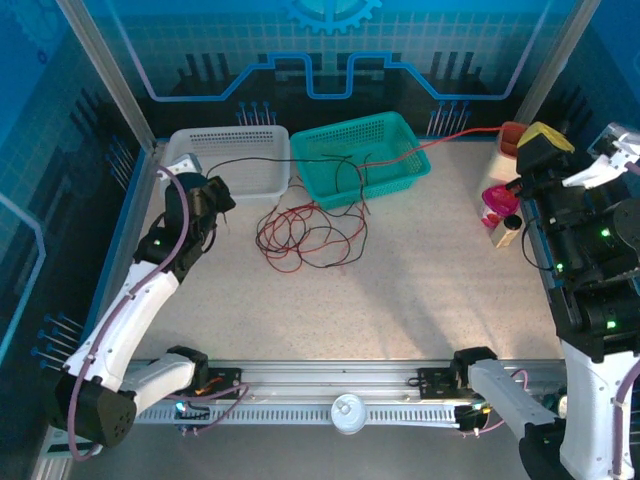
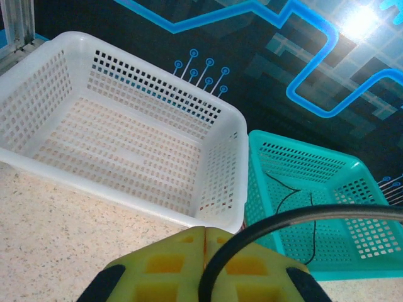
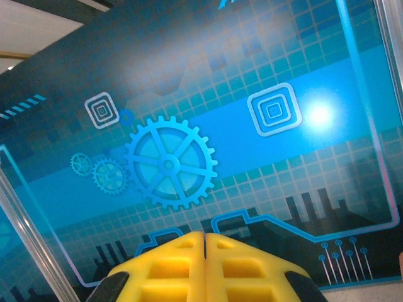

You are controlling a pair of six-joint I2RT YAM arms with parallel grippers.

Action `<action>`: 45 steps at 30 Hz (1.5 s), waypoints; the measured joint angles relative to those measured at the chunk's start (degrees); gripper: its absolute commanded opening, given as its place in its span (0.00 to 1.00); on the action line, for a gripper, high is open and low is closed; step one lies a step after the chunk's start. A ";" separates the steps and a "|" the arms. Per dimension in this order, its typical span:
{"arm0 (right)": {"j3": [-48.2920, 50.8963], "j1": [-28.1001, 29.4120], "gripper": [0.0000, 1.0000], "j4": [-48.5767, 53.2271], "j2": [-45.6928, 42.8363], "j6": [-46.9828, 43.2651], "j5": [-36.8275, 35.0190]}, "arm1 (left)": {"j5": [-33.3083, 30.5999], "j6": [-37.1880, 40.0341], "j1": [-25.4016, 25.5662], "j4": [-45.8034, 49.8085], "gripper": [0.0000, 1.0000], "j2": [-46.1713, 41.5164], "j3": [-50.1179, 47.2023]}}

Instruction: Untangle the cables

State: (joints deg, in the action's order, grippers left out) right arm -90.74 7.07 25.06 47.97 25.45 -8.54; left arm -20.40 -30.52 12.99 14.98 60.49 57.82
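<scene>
Mid-table, just near the teal basket, cables sit in a red-black knot, strands trailing into it. Untangling looks barely begun. Left gripper pads closed, raised beside white basket; a black strand crosses it, can't tell if pinched. Right gripper closed, empty, raised at right. Next: pull one strand clear.

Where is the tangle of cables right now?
In the top external view, the cables lie tangled on the table left of centre, just in front of the teal basket, with strands trailing into it.
</scene>
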 measured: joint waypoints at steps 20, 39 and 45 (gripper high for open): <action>-7.63 0.00 0.00 4.26 1.55 -4.35 -4.46 | 6.71 -1.64 -17.86 1.46 0.00 14.62 14.58; -11.02 0.00 0.00 5.53 5.14 -8.66 -12.07 | 11.45 -10.10 -29.97 1.44 0.00 22.95 20.94; -11.26 -0.02 0.00 5.38 5.44 -9.01 -9.33 | 15.37 -10.12 -30.08 1.09 0.00 23.71 21.29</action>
State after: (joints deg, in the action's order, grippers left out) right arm -102.00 7.05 30.44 53.41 16.45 -17.87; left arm -5.04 -40.64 -17.08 16.08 84.20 79.11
